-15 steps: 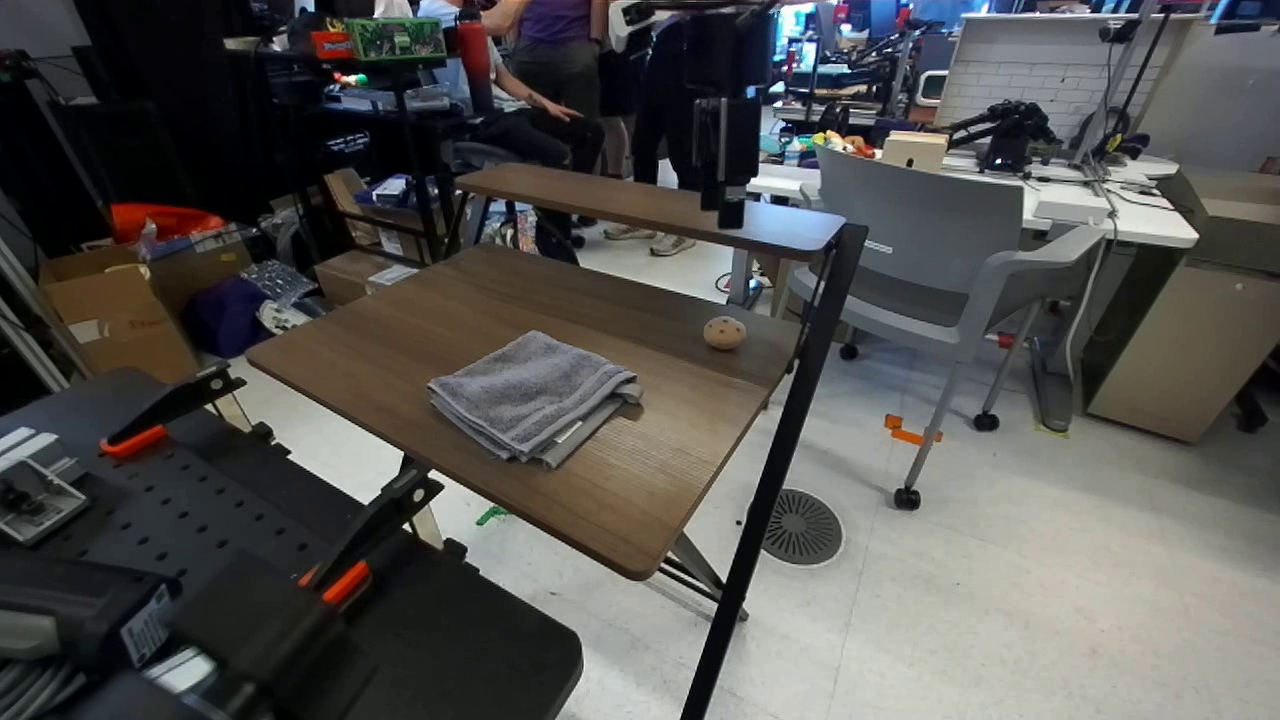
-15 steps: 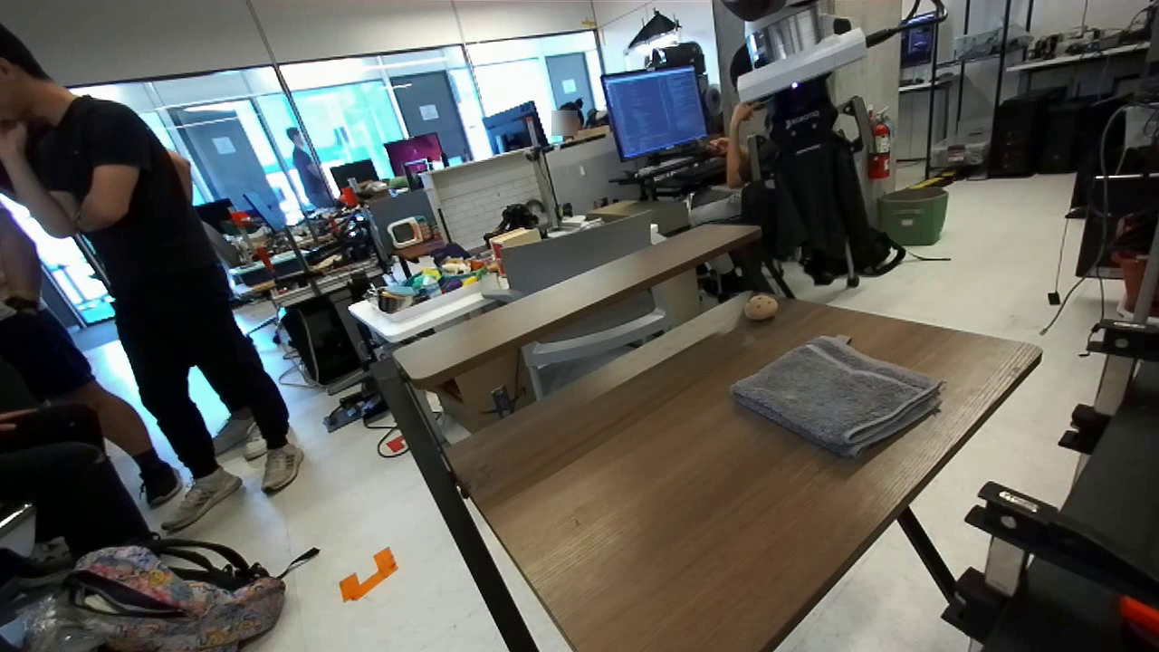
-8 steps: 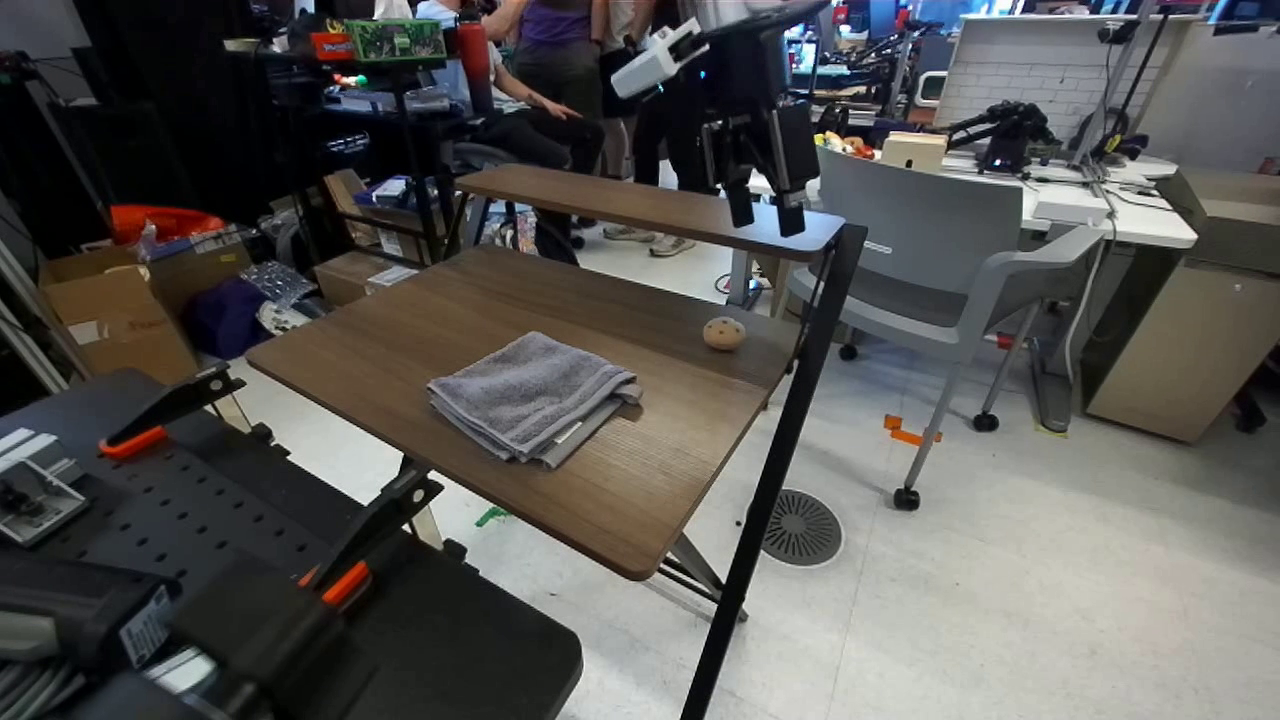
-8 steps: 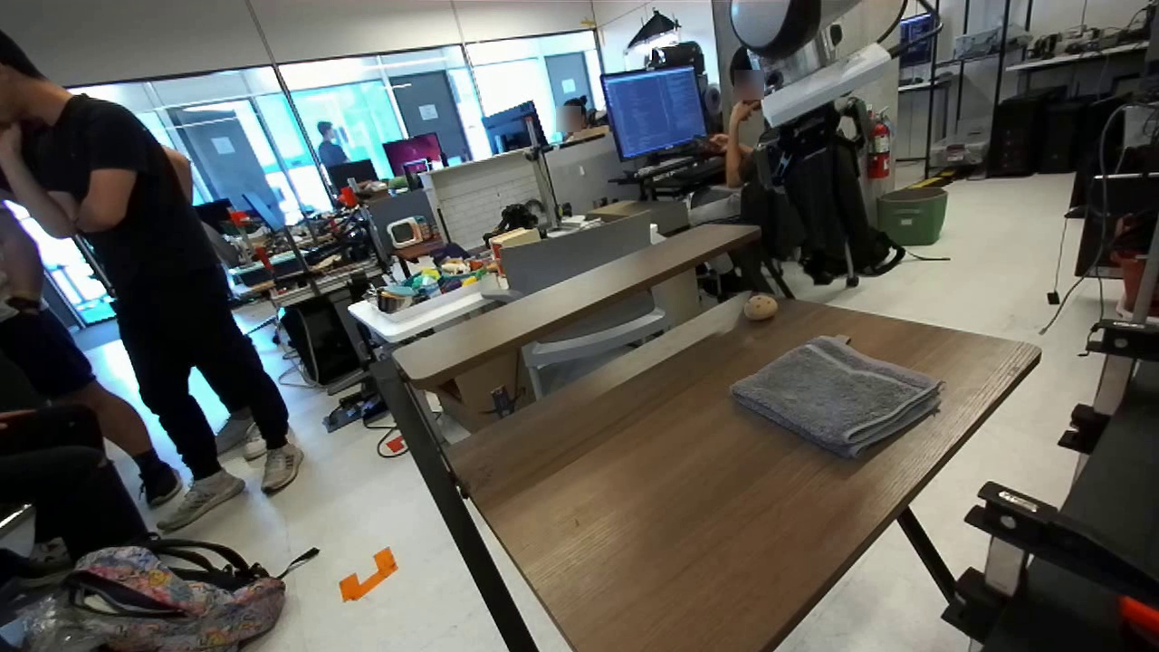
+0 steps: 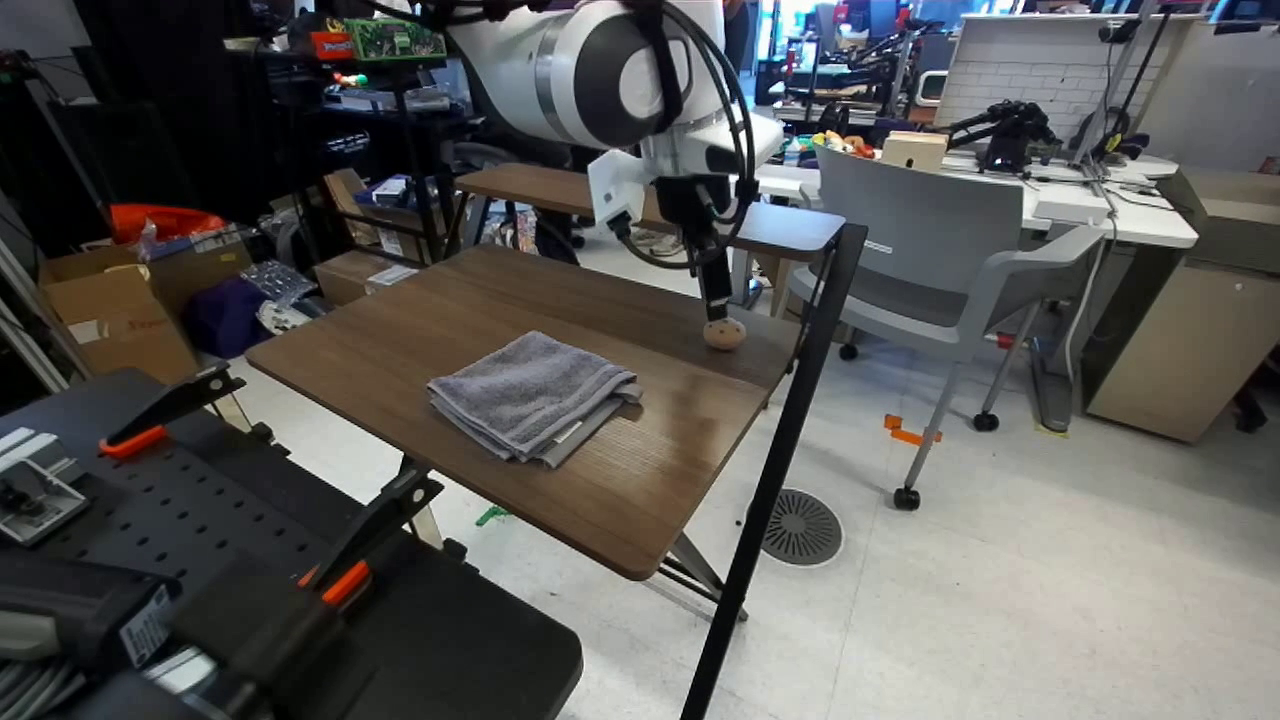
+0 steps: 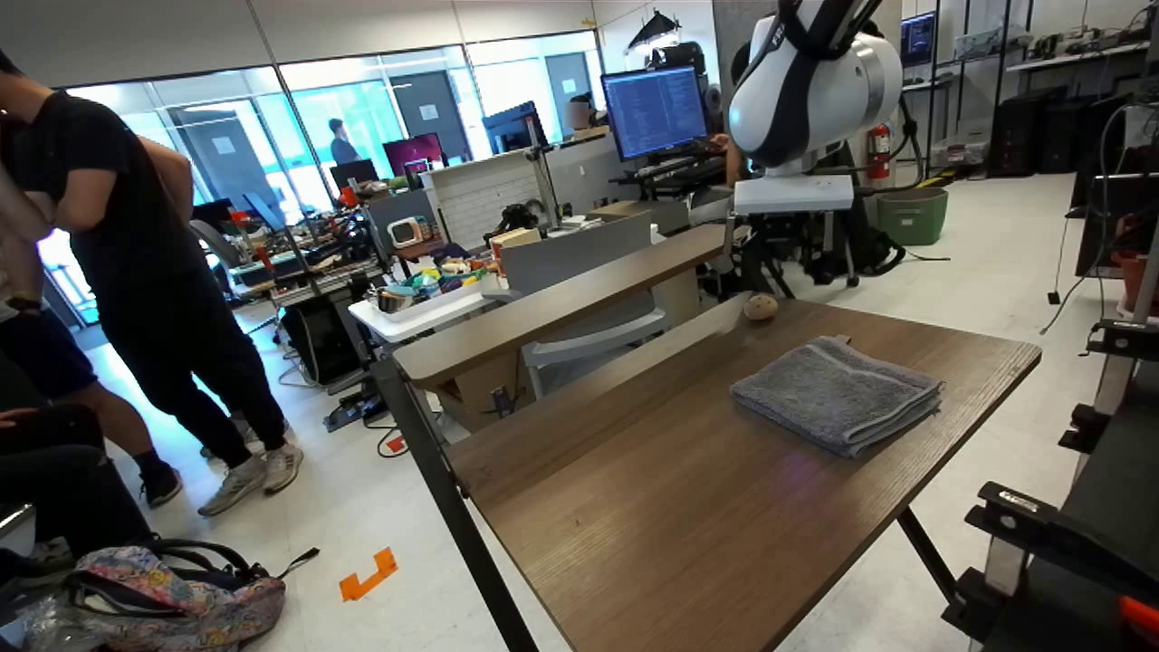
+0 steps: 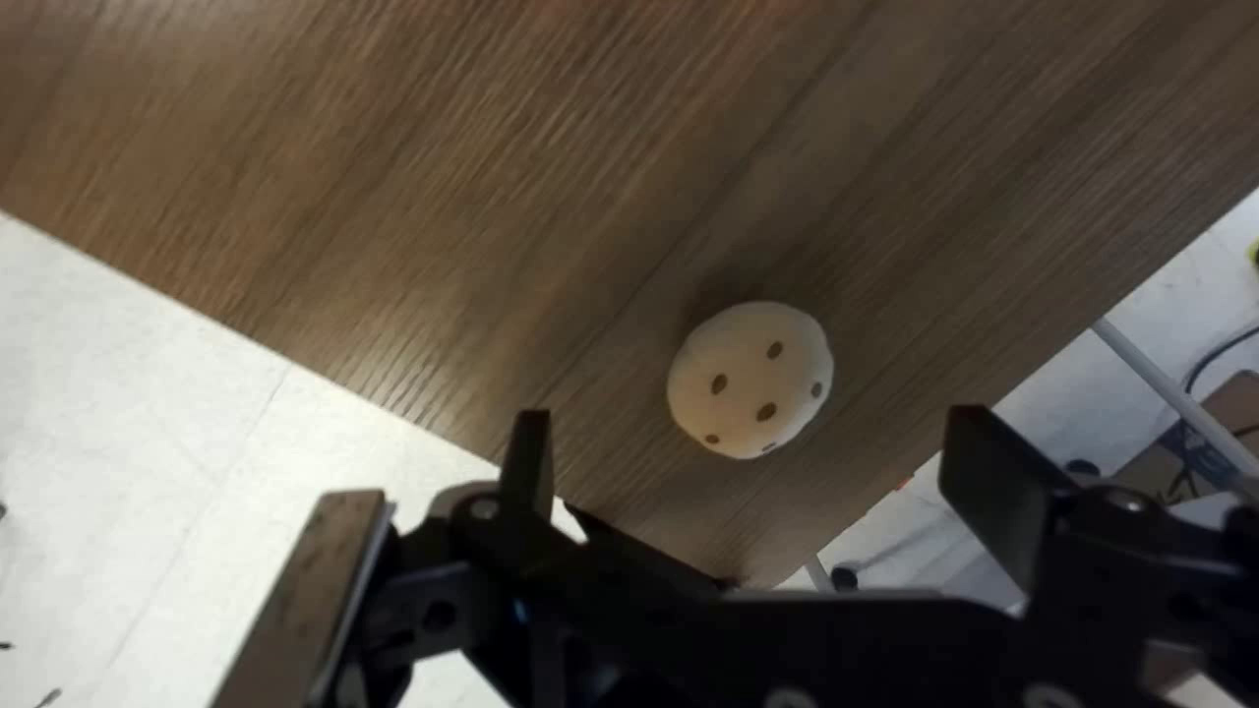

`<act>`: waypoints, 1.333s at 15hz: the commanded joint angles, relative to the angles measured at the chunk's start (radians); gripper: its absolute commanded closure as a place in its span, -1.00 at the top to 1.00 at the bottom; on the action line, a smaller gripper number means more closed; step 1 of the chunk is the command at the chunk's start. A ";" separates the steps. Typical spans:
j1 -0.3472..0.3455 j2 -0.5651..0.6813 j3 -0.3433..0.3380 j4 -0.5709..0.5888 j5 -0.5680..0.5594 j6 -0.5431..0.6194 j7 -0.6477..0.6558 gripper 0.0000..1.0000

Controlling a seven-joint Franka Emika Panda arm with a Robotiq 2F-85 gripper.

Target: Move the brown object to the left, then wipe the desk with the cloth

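The brown object (image 7: pixel 750 380), small, round and dark-spotted, lies on the wood-topped table (image 5: pixel 600 300) near the edge beside the raised shelf (image 6: pixel 579 297). The gripper (image 7: pixel 752 421), carried by the white arm (image 6: pixel 842 95), points down over it; its jaws stand wide apart and hold nothing, and in the wrist view the object shows just ahead of the gap between them, clear of both. The folded grey cloth (image 5: pixel 530 390) rests on the same table, apart from the object.

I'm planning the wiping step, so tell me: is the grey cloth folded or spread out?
Folded: in both exterior views the grey cloth lies on the desk as a compact stack, with layers showing along its edge.
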 commanded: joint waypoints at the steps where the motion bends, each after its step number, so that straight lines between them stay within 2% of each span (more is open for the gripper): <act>1: -0.051 0.039 0.074 0.060 0.151 0.056 -0.011 1.00; 4: -0.078 0.066 0.131 0.097 0.245 0.166 -0.047 1.00; 6: -0.094 0.101 0.156 0.142 0.253 0.254 -0.118 1.00; 10: -0.093 0.175 0.145 0.191 0.226 0.360 -0.244 1.00; 11: -0.070 0.114 0.123 0.104 0.240 0.278 -0.208 1.00; 14: -0.067 0.144 0.120 0.128 0.238 0.318 -0.228 1.00; 20: 0.020 0.138 -0.045 0.078 0.219 0.275 -0.151 1.00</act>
